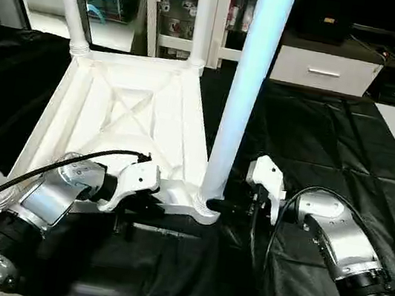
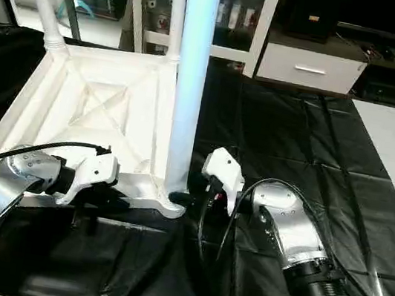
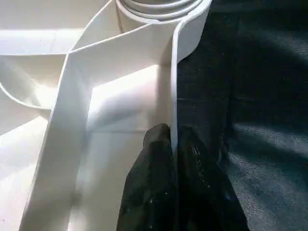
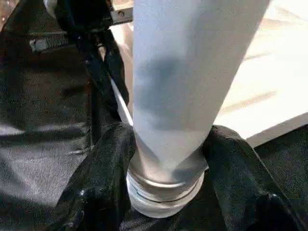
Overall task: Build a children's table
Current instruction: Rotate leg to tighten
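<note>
Black-draped work table point(image 1: 312, 136), cabinets point(image 1: 182, 10) behind, upside-down table top point(image 1: 124, 110) w/ legs point(image 1: 246, 88)

Head stereo pair: look forward and down over both forearms; share the upturned table top point(image 1: 132, 111).
Left wrist: close on the top's rim.
Right wrist: close on the near leg point(image 4: 185, 82).

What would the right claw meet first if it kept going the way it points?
Nothing new, probably: the right claw already has the near leg between its fingers, low at the socket. Straight beyond lies the tabletop's corner.
</note>
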You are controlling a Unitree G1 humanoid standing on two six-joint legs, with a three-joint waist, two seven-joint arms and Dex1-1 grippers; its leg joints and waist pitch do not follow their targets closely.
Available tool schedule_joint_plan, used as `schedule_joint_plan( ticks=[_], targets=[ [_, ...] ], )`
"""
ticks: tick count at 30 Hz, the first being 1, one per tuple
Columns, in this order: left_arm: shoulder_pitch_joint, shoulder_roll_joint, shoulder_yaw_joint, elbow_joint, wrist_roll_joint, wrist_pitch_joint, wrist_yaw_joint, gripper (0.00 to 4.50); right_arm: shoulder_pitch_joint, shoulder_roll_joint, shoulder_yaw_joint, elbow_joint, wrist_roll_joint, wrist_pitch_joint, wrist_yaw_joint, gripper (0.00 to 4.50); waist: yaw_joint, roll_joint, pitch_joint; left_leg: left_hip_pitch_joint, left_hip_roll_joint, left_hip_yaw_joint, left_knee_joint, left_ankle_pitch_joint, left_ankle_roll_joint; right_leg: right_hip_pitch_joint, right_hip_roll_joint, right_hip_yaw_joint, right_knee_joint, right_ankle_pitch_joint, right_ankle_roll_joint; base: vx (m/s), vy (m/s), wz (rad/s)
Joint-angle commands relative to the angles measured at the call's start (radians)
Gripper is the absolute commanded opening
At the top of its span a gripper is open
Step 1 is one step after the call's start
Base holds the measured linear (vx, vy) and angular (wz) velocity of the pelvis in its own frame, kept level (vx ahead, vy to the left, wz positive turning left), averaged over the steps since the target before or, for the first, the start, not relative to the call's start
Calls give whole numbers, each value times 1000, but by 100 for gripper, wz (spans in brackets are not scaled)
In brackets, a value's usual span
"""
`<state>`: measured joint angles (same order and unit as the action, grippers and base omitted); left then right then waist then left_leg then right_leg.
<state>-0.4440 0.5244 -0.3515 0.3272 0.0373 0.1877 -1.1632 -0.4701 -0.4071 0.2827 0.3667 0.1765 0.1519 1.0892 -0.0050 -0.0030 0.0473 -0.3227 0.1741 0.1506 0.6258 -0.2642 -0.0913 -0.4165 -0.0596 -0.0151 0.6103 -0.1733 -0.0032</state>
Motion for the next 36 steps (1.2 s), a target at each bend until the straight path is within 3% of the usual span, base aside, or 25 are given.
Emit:
schedule_joint_plan(
  ticks=[1, 7, 13, 20, 29, 36],
  targets=[
    [12, -19, -19, 18, -6, -8, -1, 0, -5, -2, 3, 46, -21, 43, -23, 276, 8, -8, -37, -21, 39, -12, -103, -250, 47, 36, -67, 35, -95, -521, -176, 0, 0, 0],
    [8, -19, -17, 16, -13, -7, -14, 0, -16, 7, -10, 66, 1, 52, -3, 353, 15, -6, -42, -23, 39, -7, -102, -198, 53, 41, -67, 37, -87, -429, -210, 0, 0, 0],
    [2, -20, -17, 24, -7, -11, -17, 0, -28, 4, -7, 90, -3, 61, 18, 353, 19, -6, -41, -24, 40, -5, -102, -181, 55, 45, -68, 37, -84, -397, -228, 0, 0, 0],
    [-2, -21, -14, 29, -3, -12, -21, 0, -37, 15, -13, 96, 12, 62, 26, 353, 18, -6, -39, -24, 41, -8, -105, -206, 48, 44, -70, 37, -89, -450, -208, 0, 0, 0],
    [-8, -23, -15, 42, 4, -23, -19, 0, -36, 16, -9, 90, 20, 64, 54, 275, 18, -4, -37, -24, 42, -9, -107, -221, 46, 40, -70, 37, -92, -472, -200, 0, 0, 0],
    [-13, -27, -15, 48, 5, -27, -19, 0, -36, 21, -15, 99, 15, 54, 44, 270, 18, -2, -36, -24, 42, -10, -109, -230, 43, 39, -70, 38, -94, -486, -196, 0, 0, 0]
  ],
)
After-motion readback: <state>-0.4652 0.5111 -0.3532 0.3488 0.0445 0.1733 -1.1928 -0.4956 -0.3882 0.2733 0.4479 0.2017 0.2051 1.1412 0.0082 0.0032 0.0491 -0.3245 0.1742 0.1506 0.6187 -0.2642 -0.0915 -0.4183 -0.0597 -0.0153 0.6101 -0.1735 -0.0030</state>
